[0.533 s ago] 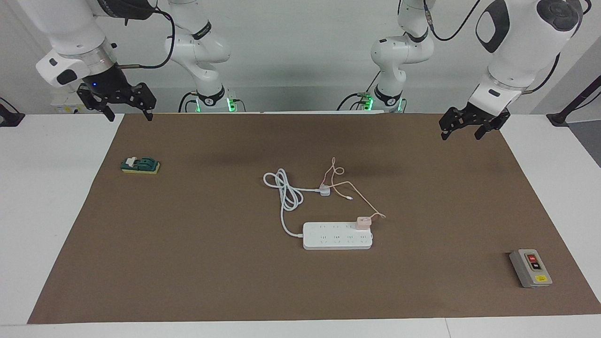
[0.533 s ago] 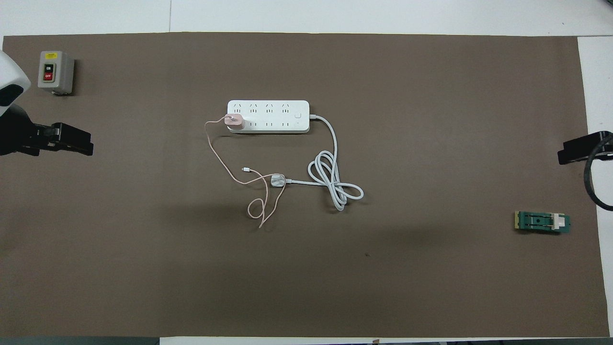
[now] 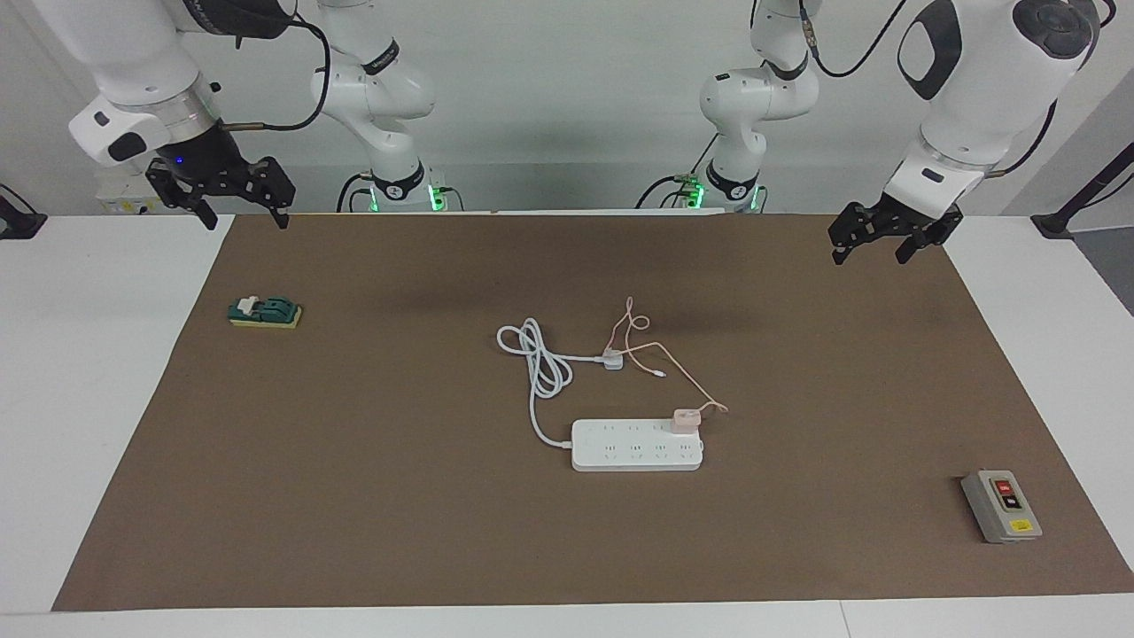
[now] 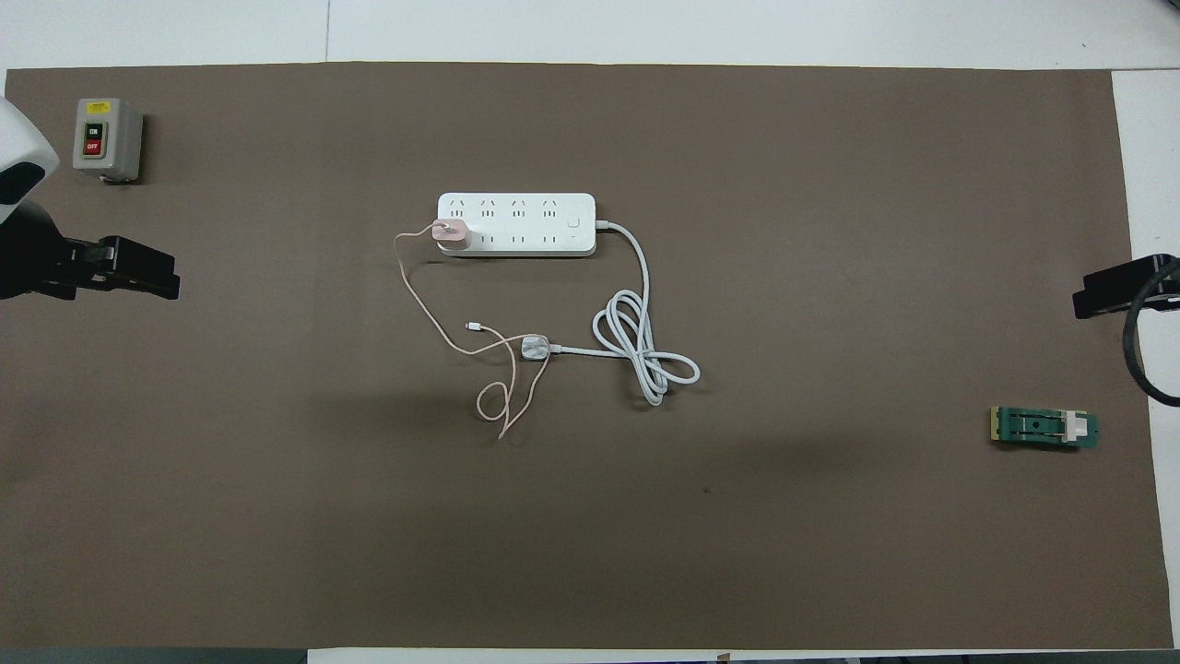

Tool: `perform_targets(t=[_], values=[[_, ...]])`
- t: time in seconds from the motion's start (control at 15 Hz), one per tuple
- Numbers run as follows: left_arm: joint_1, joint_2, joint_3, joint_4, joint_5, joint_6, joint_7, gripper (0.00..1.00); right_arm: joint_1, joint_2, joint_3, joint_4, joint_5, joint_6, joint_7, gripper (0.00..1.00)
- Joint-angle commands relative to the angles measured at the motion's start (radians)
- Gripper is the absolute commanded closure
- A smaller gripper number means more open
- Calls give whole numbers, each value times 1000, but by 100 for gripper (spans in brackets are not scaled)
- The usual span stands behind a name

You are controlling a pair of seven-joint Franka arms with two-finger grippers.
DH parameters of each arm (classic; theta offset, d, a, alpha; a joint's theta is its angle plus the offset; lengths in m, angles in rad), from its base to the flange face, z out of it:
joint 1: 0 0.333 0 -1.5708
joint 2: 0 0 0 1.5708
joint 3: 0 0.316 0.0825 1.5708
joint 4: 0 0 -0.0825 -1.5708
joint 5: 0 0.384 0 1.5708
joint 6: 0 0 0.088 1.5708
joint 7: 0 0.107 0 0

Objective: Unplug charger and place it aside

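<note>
The charger (image 3: 685, 418), a small pink cube, is plugged into the end socket of the white power strip (image 3: 636, 446) nearest the left arm's end. It also shows in the overhead view (image 4: 451, 232) on the strip (image 4: 516, 224). Its thin pink cable (image 3: 689, 379) loops across the mat toward the robots. My left gripper (image 3: 870, 250) is open and hangs over the mat's corner near its base; the overhead view also shows it (image 4: 138, 272). My right gripper (image 3: 245, 217) is open over the mat's other near corner, and only its tip shows in the overhead view (image 4: 1106, 295).
The strip's white plug (image 3: 611, 359) and coiled thick white cord (image 3: 542, 359) lie nearer the robots, crossing the pink cable. A green switch block (image 3: 265, 312) lies toward the right arm's end. A grey button box (image 3: 1001, 506) stands toward the left arm's end. A brown mat (image 3: 399, 496) covers the table.
Nothing has moved.
</note>
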Motion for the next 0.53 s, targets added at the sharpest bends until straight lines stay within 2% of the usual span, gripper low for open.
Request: perform_targets(t=[0.0,0.33,0.47], values=[[7,-34,2,-44,-5,21,32,0,-11,-21,8,-23,1,-8,-5,0],[6,-26,2,-30,-4,1,9,0,-18,-21,6,-23,-4,-8,-10,0],[10,-28,1,-34,-4,9,-96,0,-18,-20,8,-26,-4,3,1,0]])
